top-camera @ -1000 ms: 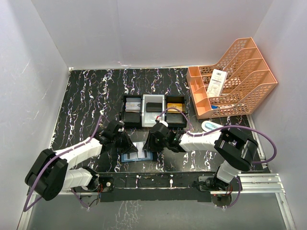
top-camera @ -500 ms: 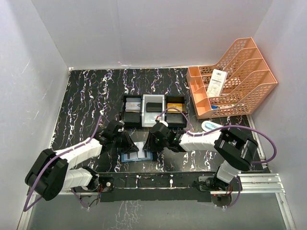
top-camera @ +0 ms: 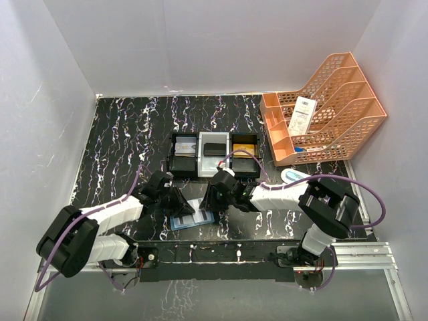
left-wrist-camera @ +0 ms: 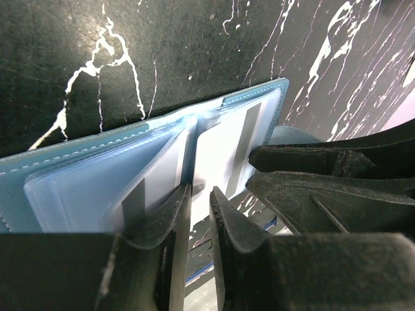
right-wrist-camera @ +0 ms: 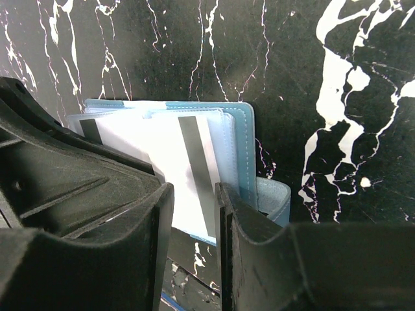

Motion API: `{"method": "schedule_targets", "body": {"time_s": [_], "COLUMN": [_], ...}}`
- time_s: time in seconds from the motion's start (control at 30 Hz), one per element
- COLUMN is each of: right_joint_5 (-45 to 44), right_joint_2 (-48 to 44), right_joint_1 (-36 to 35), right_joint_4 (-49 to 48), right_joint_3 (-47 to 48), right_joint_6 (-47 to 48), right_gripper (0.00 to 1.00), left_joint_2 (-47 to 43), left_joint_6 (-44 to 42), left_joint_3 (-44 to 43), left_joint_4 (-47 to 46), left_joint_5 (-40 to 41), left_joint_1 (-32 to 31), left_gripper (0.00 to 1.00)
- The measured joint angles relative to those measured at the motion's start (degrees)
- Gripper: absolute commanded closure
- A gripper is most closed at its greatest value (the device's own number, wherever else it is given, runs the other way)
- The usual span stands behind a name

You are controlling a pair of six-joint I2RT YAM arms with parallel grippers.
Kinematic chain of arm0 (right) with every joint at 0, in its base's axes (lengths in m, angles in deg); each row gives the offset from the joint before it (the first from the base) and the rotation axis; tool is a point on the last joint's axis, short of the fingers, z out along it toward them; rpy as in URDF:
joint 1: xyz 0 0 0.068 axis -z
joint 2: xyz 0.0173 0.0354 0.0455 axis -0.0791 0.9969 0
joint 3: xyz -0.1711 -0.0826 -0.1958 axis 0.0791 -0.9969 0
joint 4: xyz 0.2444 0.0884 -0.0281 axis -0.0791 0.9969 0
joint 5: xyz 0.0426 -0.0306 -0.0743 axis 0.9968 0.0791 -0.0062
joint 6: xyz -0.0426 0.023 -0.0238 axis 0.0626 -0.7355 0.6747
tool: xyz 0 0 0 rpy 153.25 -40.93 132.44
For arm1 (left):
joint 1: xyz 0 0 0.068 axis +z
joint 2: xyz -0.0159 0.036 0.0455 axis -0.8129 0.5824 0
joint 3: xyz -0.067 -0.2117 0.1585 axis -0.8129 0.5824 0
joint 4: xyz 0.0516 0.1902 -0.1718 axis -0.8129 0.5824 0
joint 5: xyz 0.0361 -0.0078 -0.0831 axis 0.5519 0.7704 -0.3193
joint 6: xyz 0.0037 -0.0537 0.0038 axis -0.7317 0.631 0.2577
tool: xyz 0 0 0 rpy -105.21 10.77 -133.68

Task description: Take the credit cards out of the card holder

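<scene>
Top external view places the card holder (top-camera: 192,219) open on the table (top-camera: 120,147) near its front edge, between the left gripper (top-camera: 175,200) and the right gripper (top-camera: 214,199). It looks light and soft, with slippery clear pockets, so I judge it slides or folds unless one arm pins it. A credit card (right-wrist-camera: 170,148) is thin, stiff and smooth, best taken at the free edge that stands out of its pocket. The left jaws leave a narrow slit at the fold; whether they pinch anything, I cannot tell. The right jaws stand part-way apart over the card; gripping or only pressing is unclear. From above, both arms hide much of the holder.
</scene>
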Motion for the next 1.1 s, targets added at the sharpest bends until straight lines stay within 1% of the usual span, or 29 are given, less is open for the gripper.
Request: {"method": "schedule_targets", "body": {"time_s": [0.1, 0.2, 0.37, 0.53, 0.7, 0.87, 1.1], "right_joint_5": [0.0, 0.0, 0.0, 0.1, 0.6, 1.3, 1.3], "right_joint_2": [0.0, 0.1, 0.2, 0.2, 0.4, 0.6, 0.6], "right_joint_1": [0.0, 0.0, 0.0, 0.0, 0.0, 0.0, 0.1], "right_joint_4": [0.0, -0.1, -0.2, -0.3, -1.1, -2.2, -2.2], "right_joint_3": [0.0, 0.0, 0.0, 0.0, -0.2, -0.3, -0.4], "right_joint_6": [0.0, 0.0, 0.0, 0.0, 0.0, -0.1, -0.2], "right_gripper": [0.70, 0.70, 0.70, 0.70, 0.70, 0.70, 0.70], "left_joint_2": [-0.4, -1.5, -1.8, -0.7, 0.3, 0.9, -1.4], "left_joint_6": [0.4, 0.4, -0.2, -0.5, -0.1, 0.9, 1.5], "left_joint_3": [0.0, -0.4, -1.7, -2.4, -1.9, -0.7, 0.4], "left_joint_4": [0.5, 1.8, 4.7, 5.5, 2.6, -0.4, -0.3], "left_joint_5": [0.3, 1.2, 2.8, 3.0, 2.4, 1.4, 2.1], "left_joint_1": [0.0, -0.1, -0.2, -0.2, -0.2, -0.2, -0.2], "left_gripper": [0.72, 0.69, 0.69, 0.69, 0.70, 0.73, 0.77]}}
